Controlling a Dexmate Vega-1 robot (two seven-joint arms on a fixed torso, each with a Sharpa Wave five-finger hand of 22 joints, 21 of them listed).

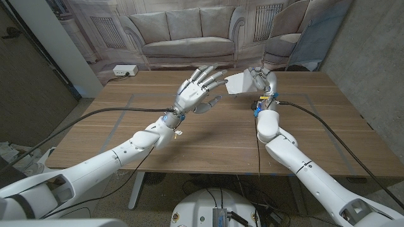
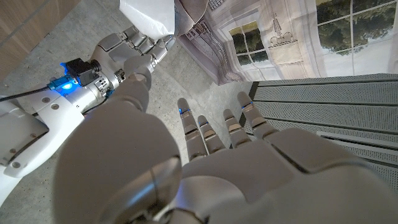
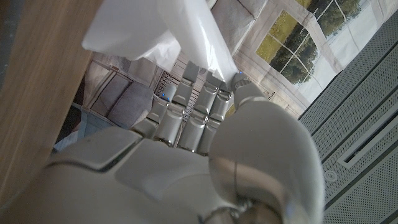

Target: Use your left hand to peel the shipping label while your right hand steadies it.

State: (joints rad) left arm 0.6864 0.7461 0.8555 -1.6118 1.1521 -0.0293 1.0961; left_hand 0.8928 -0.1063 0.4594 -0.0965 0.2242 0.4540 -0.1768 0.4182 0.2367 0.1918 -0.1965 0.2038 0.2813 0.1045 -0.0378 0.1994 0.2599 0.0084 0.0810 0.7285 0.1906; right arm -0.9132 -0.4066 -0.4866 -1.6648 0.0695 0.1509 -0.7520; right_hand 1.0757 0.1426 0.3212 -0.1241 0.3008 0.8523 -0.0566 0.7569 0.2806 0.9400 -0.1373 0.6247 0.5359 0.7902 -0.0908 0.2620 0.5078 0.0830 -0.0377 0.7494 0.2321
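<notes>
The wooden table (image 1: 208, 135) spreads across the head view, with a printed backdrop of a grey sofa (image 1: 186, 38) behind its far edge and a white power strip (image 1: 124, 70) on the tabletop toward ten o'clock from the table's middle. The left arm (image 1: 120, 154) comes in from the seven o'clock corner and the right arm (image 1: 303, 167) from the five o'clock corner, a black cable (image 1: 110, 113) trailing along each. The left hand (image 1: 199, 91) is raised above the far half of the table, fingers spread wide and apart, holding nothing; in the left wrist view the same hand (image 2: 249, 168) shows its palm side with fingers fanned out. The right hand (image 1: 262, 81) sits just toward three o'clock of it, near but not touching, fingers curled around the shipping label (image 1: 240, 83), a pale white sheet held up off the table and jutting toward the left hand. The right wrist view shows the right hand (image 3: 199, 137) with fingertips closed on the label's (image 3: 161, 31) glossy white sheet, and the left wrist view shows the label (image 2: 149, 17) clasped at the right hand's (image 2: 134, 46) fingers.
</notes>
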